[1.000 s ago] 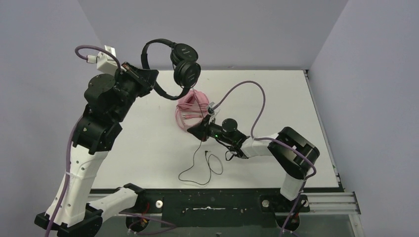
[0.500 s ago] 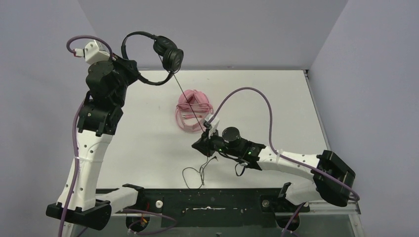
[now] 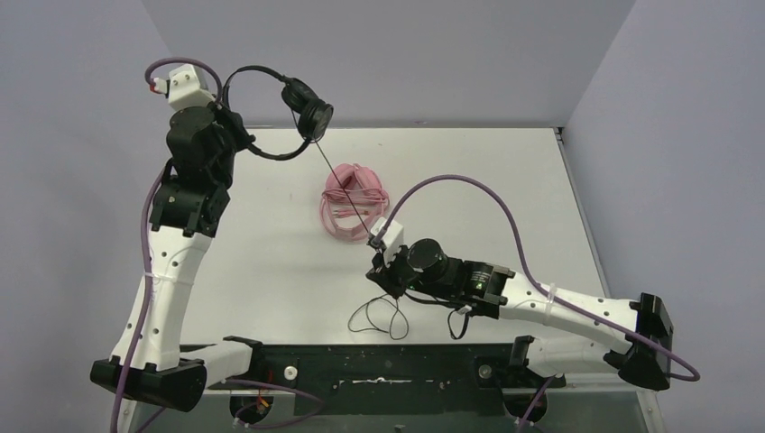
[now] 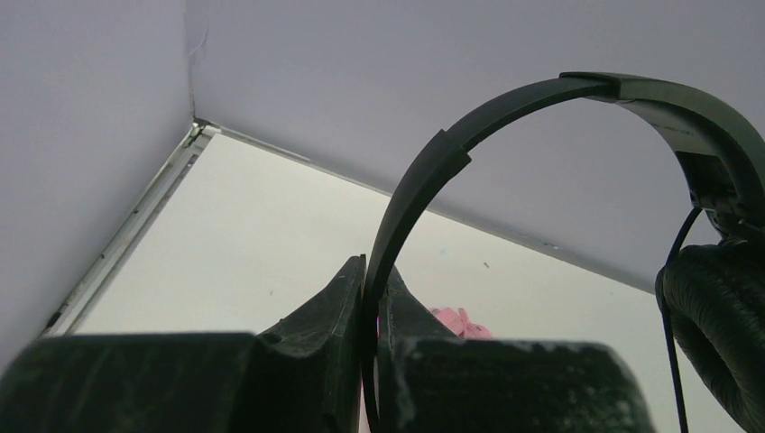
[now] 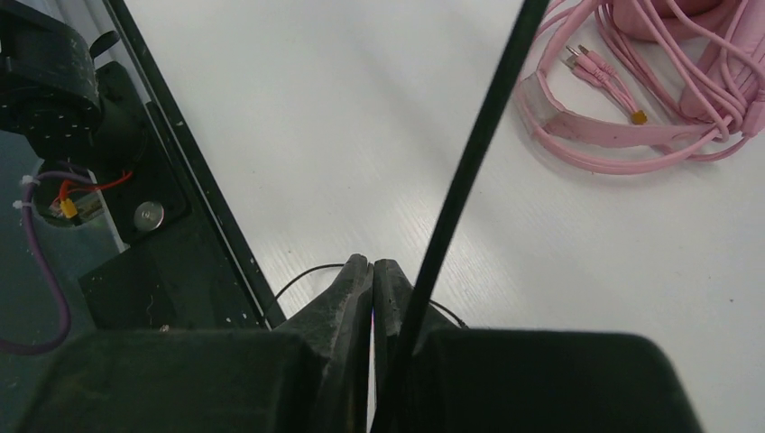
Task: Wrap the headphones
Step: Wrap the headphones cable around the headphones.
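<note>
The black headphones [image 3: 313, 117] hang in the air over the table's back left. My left gripper [image 3: 242, 140] is shut on their headband [image 4: 505, 104], and one earcup [image 4: 717, 334] shows at the right of the left wrist view. Their thin black cable [image 3: 343, 185] runs taut and diagonal down to my right gripper [image 3: 377, 262], which is shut on it well above the table. The cable [image 5: 478, 135] crosses the right finger toward the jaw line [image 5: 372, 266]. Slack cable loops [image 3: 379, 316] lie beyond it. The pink headphones [image 3: 350, 203] lie mid-table, cable bundled.
The black front rail [image 3: 379, 370] with the arm bases borders the near edge, just below the slack loops. Grey walls close the back and both sides. The pink cable's plugs [image 5: 586, 61] lie beside the pink headband.
My right gripper has drawn toward the near edge, pulling the black cable taut and dragging its loops forward. My left arm has carried the black headphones left and toward the back wall.
</note>
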